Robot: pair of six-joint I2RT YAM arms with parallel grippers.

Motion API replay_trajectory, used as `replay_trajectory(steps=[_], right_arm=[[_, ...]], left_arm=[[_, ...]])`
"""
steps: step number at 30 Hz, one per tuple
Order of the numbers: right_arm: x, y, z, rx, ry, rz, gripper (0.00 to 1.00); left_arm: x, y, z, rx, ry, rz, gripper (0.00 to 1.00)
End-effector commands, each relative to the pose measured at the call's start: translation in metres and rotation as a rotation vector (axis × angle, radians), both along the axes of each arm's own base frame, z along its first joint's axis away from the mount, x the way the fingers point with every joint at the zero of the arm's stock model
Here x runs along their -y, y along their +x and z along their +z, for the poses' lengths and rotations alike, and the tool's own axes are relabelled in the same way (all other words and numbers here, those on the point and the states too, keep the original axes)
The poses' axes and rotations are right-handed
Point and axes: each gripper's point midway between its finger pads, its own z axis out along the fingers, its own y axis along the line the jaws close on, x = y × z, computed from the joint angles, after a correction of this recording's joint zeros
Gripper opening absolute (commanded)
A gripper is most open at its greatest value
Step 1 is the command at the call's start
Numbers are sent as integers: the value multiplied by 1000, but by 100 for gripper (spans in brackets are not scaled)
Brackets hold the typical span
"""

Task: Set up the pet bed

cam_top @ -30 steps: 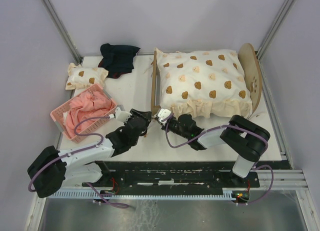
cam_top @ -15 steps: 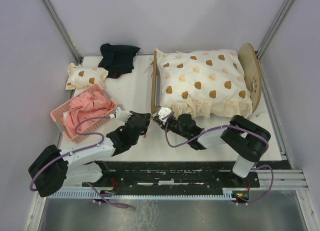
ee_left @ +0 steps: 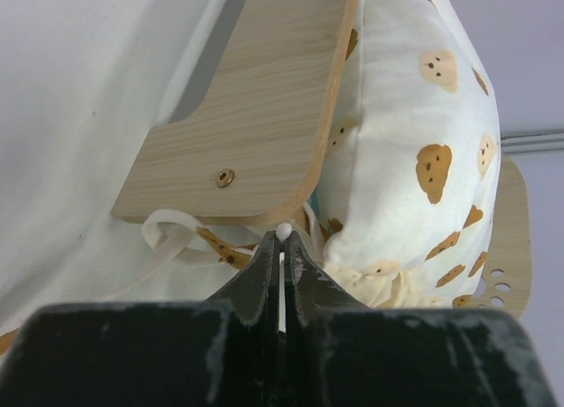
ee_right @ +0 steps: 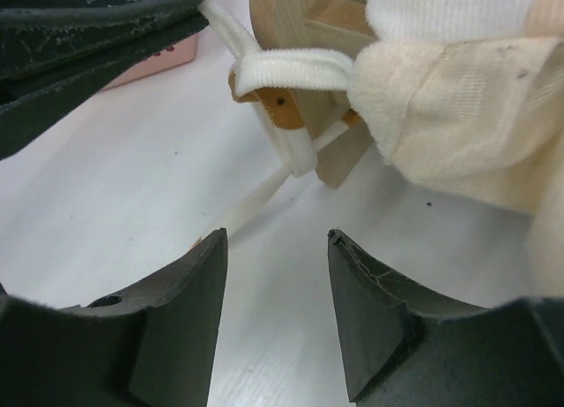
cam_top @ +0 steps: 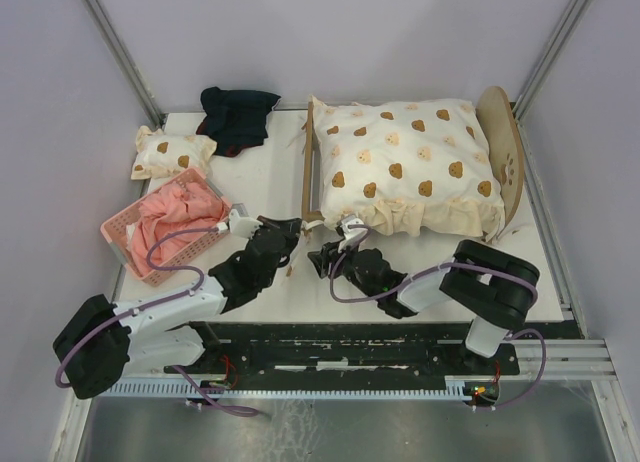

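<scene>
Top view: pet bed (cam_top: 500, 132) on tabletop (cam_top: 265, 182) toward 2 o'clock, headboard at its 3 o'clock end, footboard (cam_top: 307, 182) at 9 o'clock end, bear-print quilt (cam_top: 400, 162) over it. Pink basket (cam_top: 122, 244) with pink cloth (cam_top: 170, 222) at 9 o'clock. Small bear-print pillow (cam_top: 170, 152) and dark cloth (cam_top: 237, 117) at 11 o'clock. Left gripper (cam_top: 292, 244) and right gripper (cam_top: 320, 259) side by side at footboard's 6 o'clock corner.

Right wrist: jaws wide, holding nothing. White tie (ee_right: 291, 70) wraps footboard corner; one strand runs to left gripper at 10 o'clock, loose end on tabletop ahead of the gap.

Left wrist: jaws shut tight, tie pinched between tips, just under footboard corner.
</scene>
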Motion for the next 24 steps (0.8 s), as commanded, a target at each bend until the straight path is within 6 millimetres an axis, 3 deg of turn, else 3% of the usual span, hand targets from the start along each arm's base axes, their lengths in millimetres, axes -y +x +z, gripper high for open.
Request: replay_trajectory(steps=[1,3,7,15,17,20,24], right_arm=[[-25,6,28,-48,226,-95,57],[-37,5,26,-53,237,-86,57],[-35,12,9,-100,264,-187,58],[-62,10,-13,-142,241,-126,54],[-66,6,-22,-149,220,-97,40],[-60,4,-33,-149,203,-97,4],[-41,6,-43,-127,171,-153,2]], left_arm=[[-3,8,31,86,-27,25,3],[-3,7,31,86,-31,23,3],[-4,7,30,87,-28,27,3],[-4,8,35,112,-27,27,3],[-3,9,38,127,-25,25,3],[-2,11,49,169,-13,14,3],[2,14,80,274,36,-19,3]])
